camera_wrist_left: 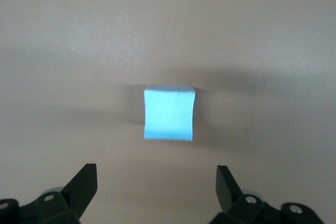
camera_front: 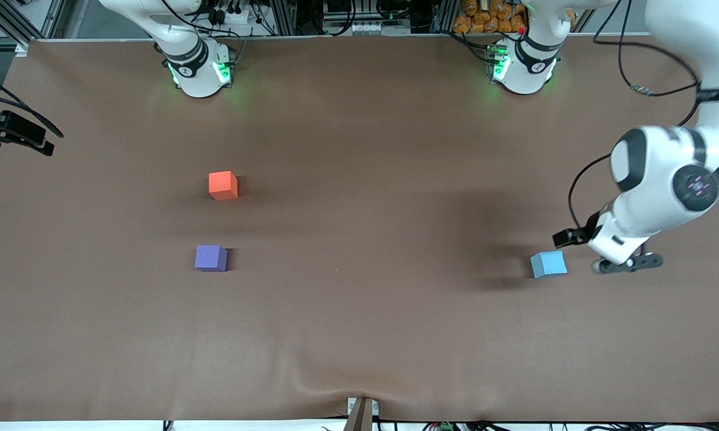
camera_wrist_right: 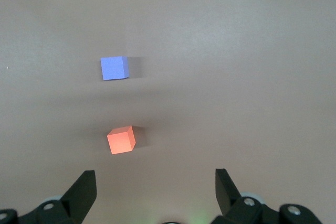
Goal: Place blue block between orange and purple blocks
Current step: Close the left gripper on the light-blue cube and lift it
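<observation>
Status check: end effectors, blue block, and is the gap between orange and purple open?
Left end effector open, above blue block, not gripping. Right end effector open, waiting. Gap between orange block and purple block unobstructed.

Even overhead light, soft shadows beside each cube, green base glow — wrist views slightly soft, no glare

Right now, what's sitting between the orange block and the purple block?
Nothing: only bare table shows between the orange block and the purple block in the front and right wrist views.
</observation>
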You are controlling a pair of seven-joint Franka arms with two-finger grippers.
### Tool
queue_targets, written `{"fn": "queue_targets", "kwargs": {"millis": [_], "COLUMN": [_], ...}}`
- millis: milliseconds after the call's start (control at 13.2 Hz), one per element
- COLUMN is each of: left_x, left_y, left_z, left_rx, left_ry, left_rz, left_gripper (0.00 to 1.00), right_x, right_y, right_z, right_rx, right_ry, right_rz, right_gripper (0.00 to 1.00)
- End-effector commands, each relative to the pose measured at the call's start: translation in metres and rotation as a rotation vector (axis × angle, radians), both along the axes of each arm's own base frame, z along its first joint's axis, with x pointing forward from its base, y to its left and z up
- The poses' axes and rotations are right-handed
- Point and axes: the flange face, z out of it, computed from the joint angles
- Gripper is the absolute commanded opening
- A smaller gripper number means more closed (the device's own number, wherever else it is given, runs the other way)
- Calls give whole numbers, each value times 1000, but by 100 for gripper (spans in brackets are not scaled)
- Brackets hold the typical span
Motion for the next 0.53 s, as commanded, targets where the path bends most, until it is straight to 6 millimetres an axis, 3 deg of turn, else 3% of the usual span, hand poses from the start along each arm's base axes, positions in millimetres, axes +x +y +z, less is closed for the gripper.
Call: {"fn": "queue_targets", "kwargs": {"millis": [0, 456], "left_x": [10, 17], "left_y": [0, -3], "left_z": [-31, -77], "left_rx": [-14, -11], "left_ry": [-34, -53], "left_rz": [-31, -80], "left_gripper": [100, 100], "right_x": [1, 1], "right_y": [2, 4], "right_z": [3, 3], "right_rx": [10, 12], "right_ry": [-5, -5], "right_rz": [-5, -2], "right_gripper": [100, 100]}}
